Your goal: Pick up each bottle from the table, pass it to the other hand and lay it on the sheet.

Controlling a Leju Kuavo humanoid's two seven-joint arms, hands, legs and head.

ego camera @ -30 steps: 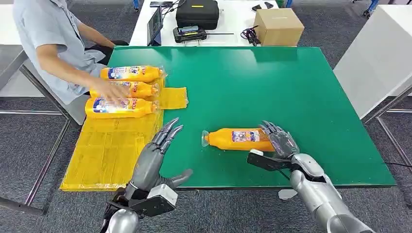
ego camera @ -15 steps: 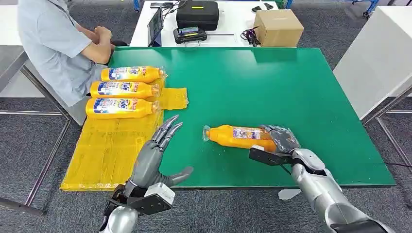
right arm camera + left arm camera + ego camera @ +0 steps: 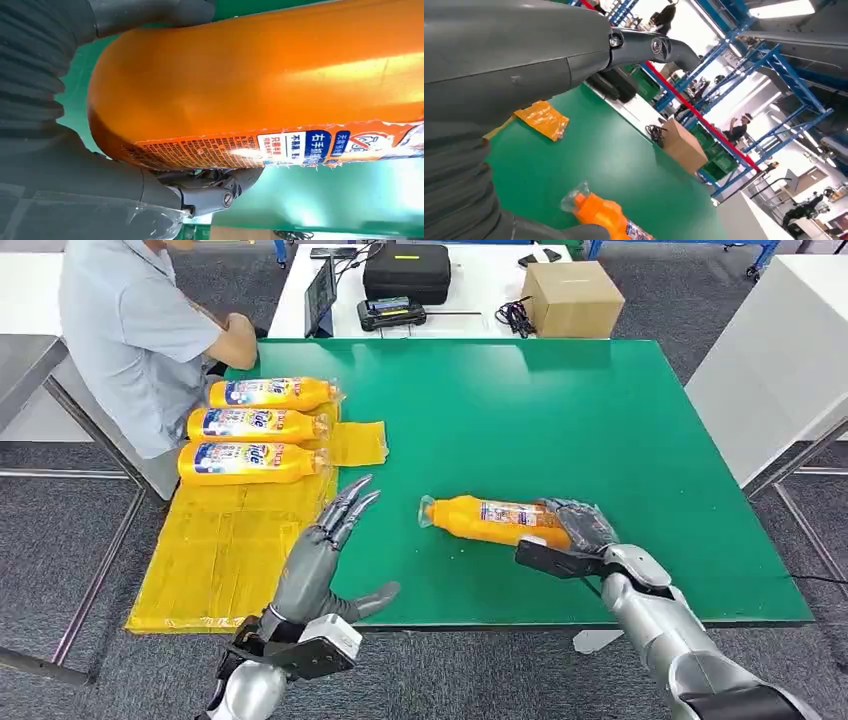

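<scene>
Gripping: the right hand (image 3: 582, 530) clasps the base end of the orange bottle (image 3: 495, 522), fingers wrapped over the body, thumb on the near side.
Bottle position: lying on its side on the green bench (image 3: 560, 420), cap end pointing toward the left hand, near the front edge and well apart from the sheet.
Change: a second ago the right hand's fingers stood spread at the bottle's base; now they are curled round it. The bottle has slewed slightly and its cap end sits a little higher in the head view; whether it is clear of the bench cannot be told.
Meaning: judged, the grasp is made and the lift is starting; the handover and the laying down remain.
Left hand: the left hand (image 3: 325, 555) is released, fingers spread and raised over the bench's front edge between bottle and sheet, holding nothing.
Sheet: the yellow sheet (image 3: 225, 540) carries three bottles (image 3: 255, 428) side by side at its far end; the near part is bare.
Person: the person (image 3: 135, 335) beside the sheet has withdrawn an arm from the bottles.
Right wrist view: shows the bottle (image 3: 260, 95) between thumb and fingers, its base clear of the palm, with fingers under its label.
Left wrist view: shows the bottle's cap end (image 3: 596, 212) just beyond the thumb, untouched.
</scene>
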